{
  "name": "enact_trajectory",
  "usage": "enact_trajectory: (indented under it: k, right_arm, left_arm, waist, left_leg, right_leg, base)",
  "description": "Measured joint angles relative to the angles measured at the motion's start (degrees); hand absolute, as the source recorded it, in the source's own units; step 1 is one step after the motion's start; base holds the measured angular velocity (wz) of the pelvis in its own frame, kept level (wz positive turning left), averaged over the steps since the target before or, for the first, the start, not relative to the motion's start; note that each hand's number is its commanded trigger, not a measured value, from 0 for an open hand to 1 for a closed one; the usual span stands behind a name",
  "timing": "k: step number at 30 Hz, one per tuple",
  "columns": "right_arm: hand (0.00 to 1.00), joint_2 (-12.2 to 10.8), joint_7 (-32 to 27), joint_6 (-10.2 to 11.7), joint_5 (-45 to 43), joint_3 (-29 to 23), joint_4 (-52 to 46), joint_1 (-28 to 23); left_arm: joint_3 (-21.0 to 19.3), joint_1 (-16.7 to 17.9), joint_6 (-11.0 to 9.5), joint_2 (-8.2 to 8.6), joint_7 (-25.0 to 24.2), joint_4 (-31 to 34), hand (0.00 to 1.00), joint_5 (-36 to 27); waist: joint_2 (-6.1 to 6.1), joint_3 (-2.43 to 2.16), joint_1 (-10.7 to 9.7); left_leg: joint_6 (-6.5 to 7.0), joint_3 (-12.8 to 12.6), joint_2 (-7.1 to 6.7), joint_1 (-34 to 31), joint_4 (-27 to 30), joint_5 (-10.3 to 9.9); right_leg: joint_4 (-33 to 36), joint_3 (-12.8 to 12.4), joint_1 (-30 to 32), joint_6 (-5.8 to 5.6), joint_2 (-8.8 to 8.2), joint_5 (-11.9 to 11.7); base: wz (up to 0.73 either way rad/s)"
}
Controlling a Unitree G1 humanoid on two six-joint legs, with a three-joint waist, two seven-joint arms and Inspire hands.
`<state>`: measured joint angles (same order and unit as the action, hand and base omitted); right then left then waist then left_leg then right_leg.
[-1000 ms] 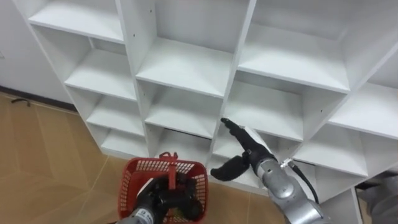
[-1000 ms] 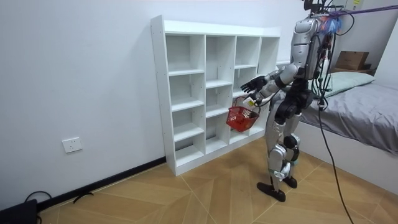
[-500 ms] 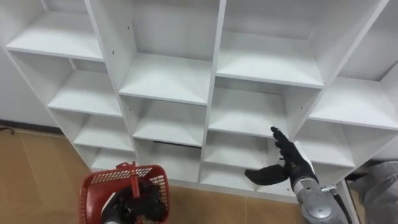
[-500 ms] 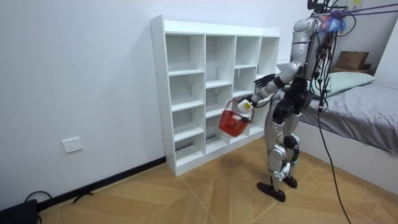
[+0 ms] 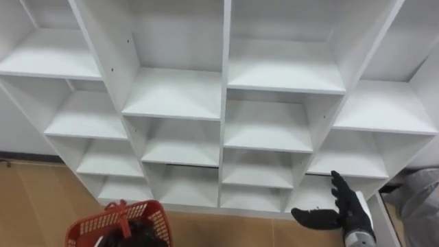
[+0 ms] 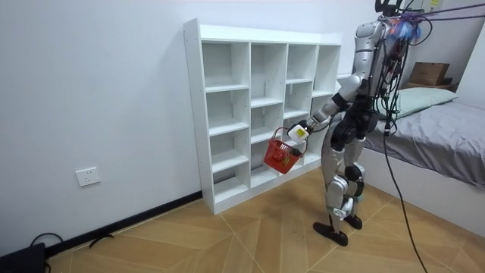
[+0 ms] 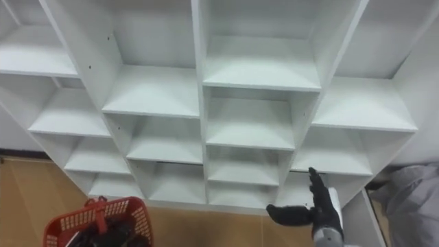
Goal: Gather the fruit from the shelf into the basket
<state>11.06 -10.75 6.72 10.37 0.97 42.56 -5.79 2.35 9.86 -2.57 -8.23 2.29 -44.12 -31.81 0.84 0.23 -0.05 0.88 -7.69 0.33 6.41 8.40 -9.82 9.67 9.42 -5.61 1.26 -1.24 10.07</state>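
Two hands are showing along the bottom edge of the eye views. At the lower left, the left hand [image 5: 134, 232] is curling around the upright handle of the red basket [image 5: 92, 225]. The basket is hanging directly from that hand, with the dark fingers sitting over its opening, and what is lying inside cannot be told. Across the middle and top of the frame, the white closet [image 5: 178, 92] is spreading its open compartments just beyond the basket. At the lower right, the right hand [image 5: 346, 211] is pointing upward, relaxed, with fingers straight and thumb spread. It is grasping nothing, hovering before a bottom compartment and well apart from the basket. In the room view the robot is standing facing the closet, carrying the basket low before the lower shelves, with a bed [image 6: 447, 129] lying at the room view's right.
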Motion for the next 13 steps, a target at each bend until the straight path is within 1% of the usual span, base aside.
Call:
enact_trajectory:
  k: [3,4,6,9,11,13]
  right_arm:
    - [0.00,0.1,-0.2,0.5,5.5,-2.0,3.5,-1.1]
    - [0.00,0.0,-0.1,1.0,7.1,-2.3,5.9,-1.2]
    - [0.00,0.1,0.2,1.3,8.9,-2.3,10.4,-1.2]
    - [0.00,0.0,1.2,1.4,10.7,-3.1,14.1,-1.8]
    - [0.00,0.0,2.3,1.4,11.3,-4.7,19.4,-2.2]
    - [0.00,-0.1,2.4,1.1,12.1,-5.1,23.2,-2.5]
  left_arm:
    - [-1.2,1.1,-0.8,-0.46,0.8,0.1,1.00,-0.1]
    - [-1.6,1.1,-1.6,-0.46,1.2,-0.7,1.00,0.0]
    - [-2.6,1.2,-3.4,-0.44,1.3,-3.9,1.00,1.7]
    - [-3.9,2.7,-3.7,-0.15,1.3,-6.3,1.00,3.6]
    - [-4.5,4.4,-3.8,-0.13,1.4,-9.2,1.00,5.0]
    - [-4.5,5.5,-3.7,-0.10,1.7,-10.7,1.00,5.1]
  waist:
    - [0.03,-0.03,-0.2]
    - [0.11,-0.06,-0.2]
    - [0.11,-0.16,0.0]
    - [0.00,-0.16,0.1]
    - [-0.09,0.01,-0.2]
    - [-0.13,-0.10,-0.2]
  left_leg:
    - [-0.04,0.0,-0.03,0.0,0.0,-0.1]
    - [-0.06,0.0,-0.02,0.1,0.0,-0.1]
    - [-0.16,-0.4,0.12,0.5,-0.1,-0.2]
    - [-0.25,-1.5,0.38,1.4,-0.2,-0.7]
    - [-0.32,-1.7,0.41,2.2,-0.2,-1.2]
    - [-0.31,-1.7,0.38,2.4,-0.1,-1.4]
  right_leg:
    - [0.0,0.0,0.0,0.00,0.06,0.0]
    - [0.0,0.0,0.0,0.01,0.18,0.0]
    - [0.0,-0.6,-0.2,0.10,0.24,0.0]
    - [0.1,-1.1,-0.8,0.16,0.42,0.0]
    - [0.0,-1.4,-1.6,0.09,0.54,0.3]
    - [0.1,-1.5,-1.7,0.06,0.60,0.7]
  base:
    - [0.00]
    - [-0.04]
    - [-0.12]
    - [-0.16]
    - [-0.07]
    - [0.00]
